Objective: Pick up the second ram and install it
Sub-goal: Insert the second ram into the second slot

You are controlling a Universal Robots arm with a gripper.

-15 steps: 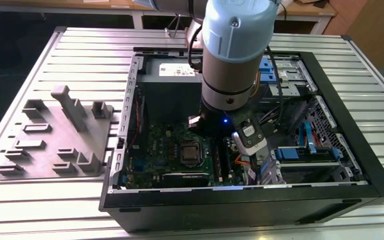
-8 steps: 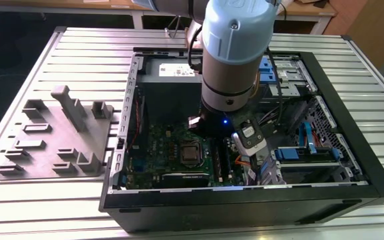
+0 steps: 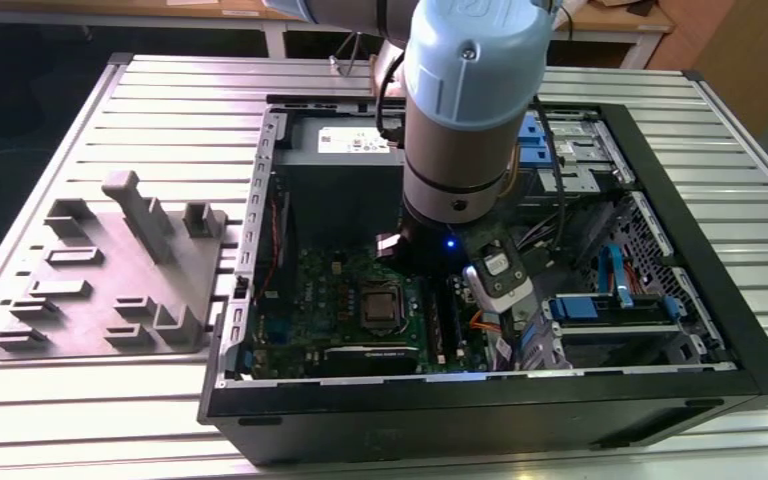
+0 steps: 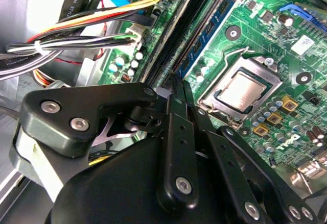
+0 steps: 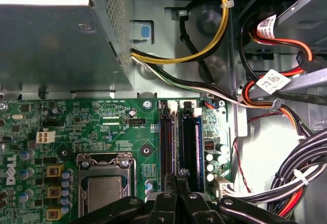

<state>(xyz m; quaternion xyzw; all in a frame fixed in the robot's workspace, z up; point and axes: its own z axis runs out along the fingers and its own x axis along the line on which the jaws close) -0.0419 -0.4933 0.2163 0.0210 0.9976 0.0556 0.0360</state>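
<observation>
Tool (image 5: 180, 175) tips pressed together — atop second ram (image 5: 166, 147), slotted.

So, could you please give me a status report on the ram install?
End effector down at the memory slots. Second ram: cannot tell if held or seated. Cables beside the slots, not across them.

The desk (image 3: 77, 400) is ribbed metal with a dull silver sheen. The tray (image 3: 104, 275) on it is matt grey moulded plastic. The computer case (image 3: 491, 420) has a smooth black painted shell and bare perforated steel inside. The pincer (image 4: 176, 89) is matt black, with shiny metal screws. The circuit board (image 5: 117, 127) is glossy green, and the processor lid (image 4: 248, 89) is brushed metal.
</observation>
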